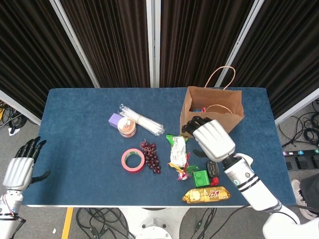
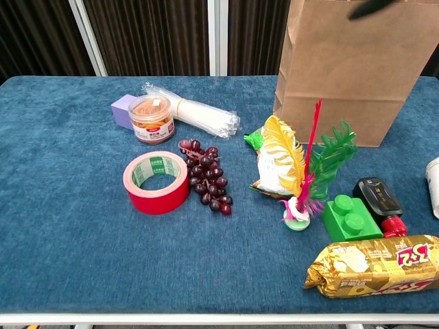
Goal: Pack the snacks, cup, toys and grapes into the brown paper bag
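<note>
Right robot hand at frame centre-right, empty, fingers loosely apart, hovering before brown paper bag. Left robot hand lower left, open, off blue worktop.

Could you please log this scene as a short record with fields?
bag: brown paper bag upright at the table's far right, something inside
grapes: dark bunch beside the red tape roll
snacks: gold packet at the front edge
toy: green block
right hand: above the table in front of the bag, holding nothing
left hand: off the table's left edge, empty
</note>
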Controlling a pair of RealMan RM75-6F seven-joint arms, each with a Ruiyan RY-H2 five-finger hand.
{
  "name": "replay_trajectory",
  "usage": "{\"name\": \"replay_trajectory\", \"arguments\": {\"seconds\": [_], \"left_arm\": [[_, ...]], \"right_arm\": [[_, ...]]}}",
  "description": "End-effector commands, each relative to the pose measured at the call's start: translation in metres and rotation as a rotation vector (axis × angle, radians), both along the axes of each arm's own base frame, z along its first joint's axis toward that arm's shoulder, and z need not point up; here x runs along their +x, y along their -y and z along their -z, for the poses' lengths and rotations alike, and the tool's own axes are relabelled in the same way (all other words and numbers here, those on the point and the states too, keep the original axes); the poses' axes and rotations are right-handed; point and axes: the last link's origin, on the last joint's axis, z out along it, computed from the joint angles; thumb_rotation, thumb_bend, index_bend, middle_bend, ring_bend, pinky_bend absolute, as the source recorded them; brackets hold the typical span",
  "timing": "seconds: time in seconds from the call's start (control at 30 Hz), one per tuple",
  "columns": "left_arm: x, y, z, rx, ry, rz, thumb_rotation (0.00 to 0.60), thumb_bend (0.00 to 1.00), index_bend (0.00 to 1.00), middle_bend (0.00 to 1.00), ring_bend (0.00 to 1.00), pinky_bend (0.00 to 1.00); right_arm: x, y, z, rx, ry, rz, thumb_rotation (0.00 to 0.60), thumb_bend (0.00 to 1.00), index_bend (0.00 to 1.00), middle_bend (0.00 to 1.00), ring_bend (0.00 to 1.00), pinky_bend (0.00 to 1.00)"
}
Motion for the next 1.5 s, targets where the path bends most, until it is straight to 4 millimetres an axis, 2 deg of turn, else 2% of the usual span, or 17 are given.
{"name": "replay_trajectory", "arguments": {"seconds": [0.03, 0.23, 0.47, 0.73, 1.03, 1.23, 1.5], "left_arm": [[0.0, 0.0, 0.0, 0.001, 0.013, 0.003, 0.6, 0.23, 0.14, 0.13, 0.03, 0.17], [-0.002, 0.0, 0.0, 0.012, 0.028, -0.001, 0.6, 0.22, 0.14, 0.13, 0.03, 0.17], [-0.005, 0.002, 0.003, 0.002, 0.024, -0.017, 0.6, 0.23, 0.14, 0.13, 0.03, 0.17], [-0.005, 0.005, 0.008, -0.006, 0.01, -0.017, 0.6, 0.23, 0.14, 0.13, 0.03, 0.17], [-0.009, 0.006, 0.006, 0.01, -0.017, -0.023, 0.6, 0.23, 0.14, 0.13, 0.03, 0.17], [-0.012, 0.008, 0.009, 0.003, -0.027, -0.022, 0.6, 0.23, 0.14, 0.13, 0.03, 0.17], [-0.018, 0.009, 0.008, 0.012, -0.053, -0.022, 0.6, 0.23, 0.14, 0.13, 0.03, 0.17]], "right_arm": [[-0.039, -0.006, 0.003, -0.039, -0.183, 0.074, 0.6, 0.0, 0.37, 0.38, 0.26, 0.48], [-0.075, -0.026, 0.012, 0.047, -0.225, 0.233, 0.6, 0.0, 0.37, 0.38, 0.26, 0.48], [-0.087, -0.052, 0.002, 0.101, -0.335, 0.324, 0.6, 0.0, 0.37, 0.4, 0.26, 0.48], [-0.107, -0.079, 0.023, 0.271, -0.356, 0.374, 0.6, 0.0, 0.37, 0.4, 0.26, 0.48], [-0.134, -0.099, 0.049, 0.33, -0.339, 0.394, 0.6, 0.0, 0.37, 0.4, 0.26, 0.48], [-0.146, -0.107, 0.058, 0.276, -0.34, 0.366, 0.6, 0.0, 0.37, 0.4, 0.26, 0.47], [-0.158, -0.108, 0.078, 0.212, -0.265, 0.352, 0.6, 0.0, 0.32, 0.33, 0.17, 0.36]]}}
